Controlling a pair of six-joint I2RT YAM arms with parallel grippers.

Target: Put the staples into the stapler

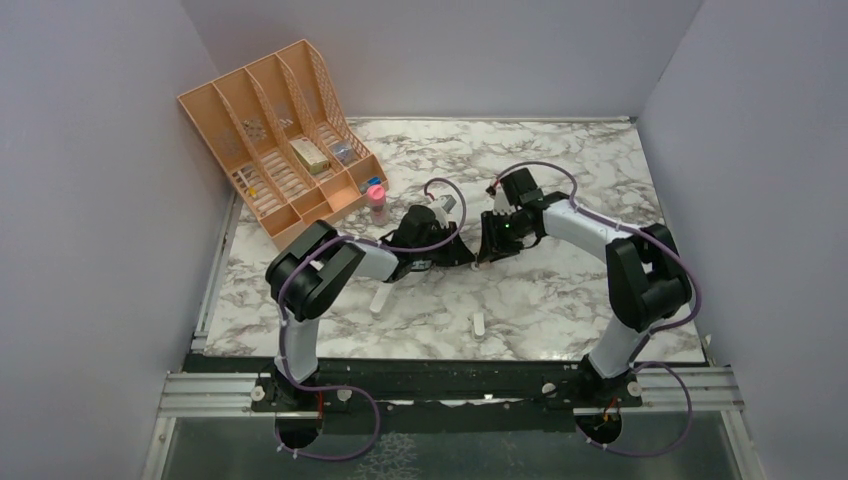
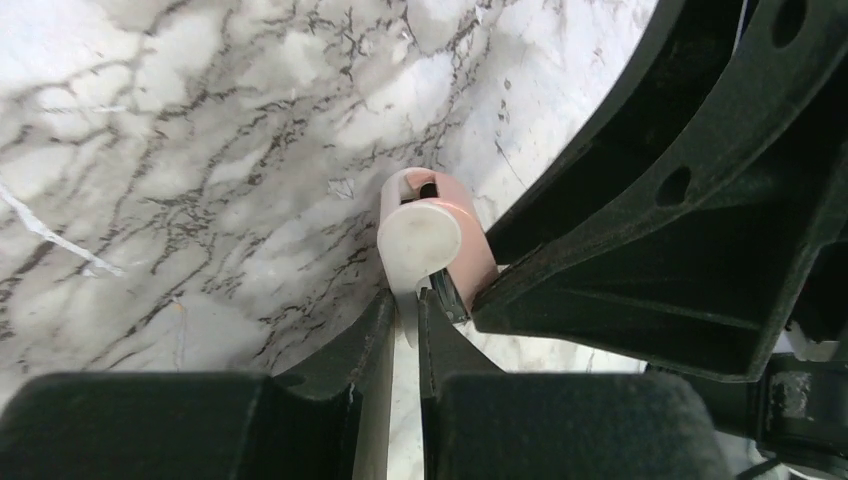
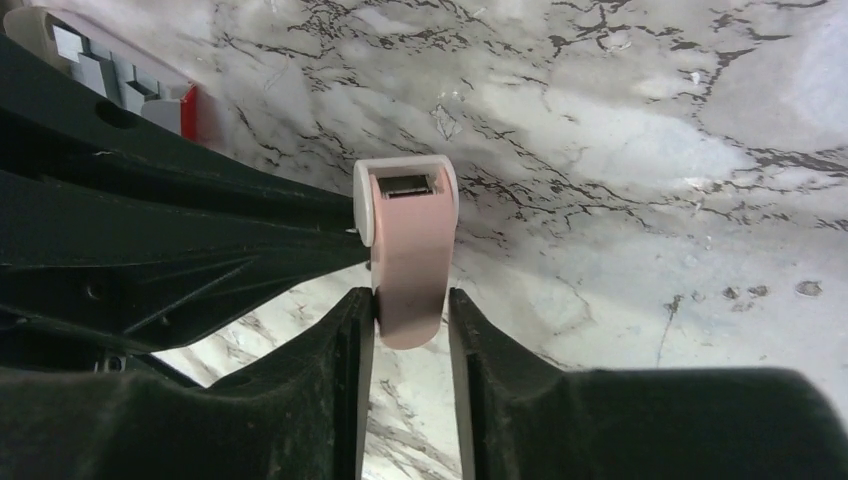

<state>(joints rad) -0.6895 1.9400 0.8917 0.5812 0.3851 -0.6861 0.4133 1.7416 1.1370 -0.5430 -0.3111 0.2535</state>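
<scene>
The stapler (image 3: 405, 250) is one small pink-and-white plastic piece, held off the tabletop (image 1: 560, 300) by the left end effector. It looks light, rigid and smooth-skinned, so it is likely to slip unless it is pinched across its flat sides.

The right end effector (image 3: 410, 300) is open around the pink body and does not grip it. The left end effector (image 2: 405, 300) is clenched almost fully on a thin white part at the stapler's other end.

The staples (image 3: 140, 92) show as one tray of grey strips with a red edge, beyond the left arm and up-left of the right end effector. The strip count is unreadable. Such strips are probably light and brittle, and best taken by their long edges.

On the near side of the end effectors lie two small white pieces (image 1: 380, 300) (image 1: 478, 323). Beyond the left end effector stand one pink-capped bottle (image 1: 377, 200) and one peach organizer (image 1: 275, 130).
</scene>
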